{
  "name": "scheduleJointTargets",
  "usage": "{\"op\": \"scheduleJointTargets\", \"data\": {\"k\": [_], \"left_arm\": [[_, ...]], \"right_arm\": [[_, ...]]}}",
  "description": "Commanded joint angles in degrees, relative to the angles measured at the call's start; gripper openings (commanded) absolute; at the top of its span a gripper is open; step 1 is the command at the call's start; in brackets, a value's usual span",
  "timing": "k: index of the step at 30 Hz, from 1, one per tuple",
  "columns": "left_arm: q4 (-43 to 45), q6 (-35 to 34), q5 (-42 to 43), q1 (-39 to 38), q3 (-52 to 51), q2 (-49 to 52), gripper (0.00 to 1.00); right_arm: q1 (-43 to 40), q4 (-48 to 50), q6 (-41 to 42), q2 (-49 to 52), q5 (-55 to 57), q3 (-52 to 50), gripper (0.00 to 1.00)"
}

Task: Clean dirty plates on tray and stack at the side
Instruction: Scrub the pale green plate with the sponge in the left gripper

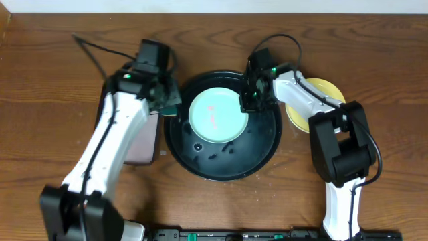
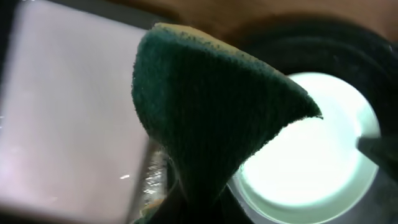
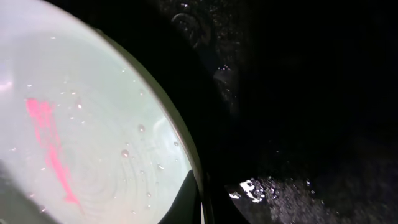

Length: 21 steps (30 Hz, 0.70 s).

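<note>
A pale mint-blue plate [image 1: 212, 117] with a pink smear lies in the large round black tray [image 1: 257, 150]. My right gripper [image 1: 249, 102] is shut on the plate's right rim; in the right wrist view one finger [image 3: 202, 186] lies over the wet, pink-streaked plate [image 3: 93, 124] on the wet tray [image 3: 298, 93]. My left gripper [image 1: 169, 100] is shut on a dark green sponge [image 1: 173, 107] at the tray's left rim, beside the plate. In the left wrist view the sponge [image 2: 211, 106] hangs before the plate [image 2: 317, 155]. A pale yellow plate [image 1: 319, 90] lies on the table right of the tray, partly under my right arm.
A rectangular tray with a pale pink inside [image 1: 144, 144] sits left of the round tray, under my left arm; it also shows in the left wrist view [image 2: 62, 124]. Dark specks and water drops lie on the round tray's floor [image 1: 217, 155]. Around them is brown wooden table.
</note>
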Motion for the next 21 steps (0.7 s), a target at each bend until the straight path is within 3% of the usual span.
{"op": "scheduleJointTargets", "data": {"k": [1, 8, 15, 21], "left_arm": [[2.16, -0.66, 1.22, -2.95, -0.48, 3.80, 0.08], [8.26, -4.48, 1.22, -8.07, -0.48, 12.66, 0.07], [8.55, -7.91, 1.27, -9.46, -0.48, 20.63, 0.08], [9.18, -6.51, 8.61, -9.77, -0.48, 23.39, 0.07]], "right_arm": [[2.12, 0.52, 1.77, 2.99, -4.35, -4.59, 0.01], [2.12, 0.70, 1.75, 2.99, -4.31, -4.72, 0.01], [2.14, 0.74, 1.75, 2.99, -4.31, -4.72, 0.01], [2.12, 0.76, 1.70, 2.99, -4.28, -4.72, 0.01]]}}
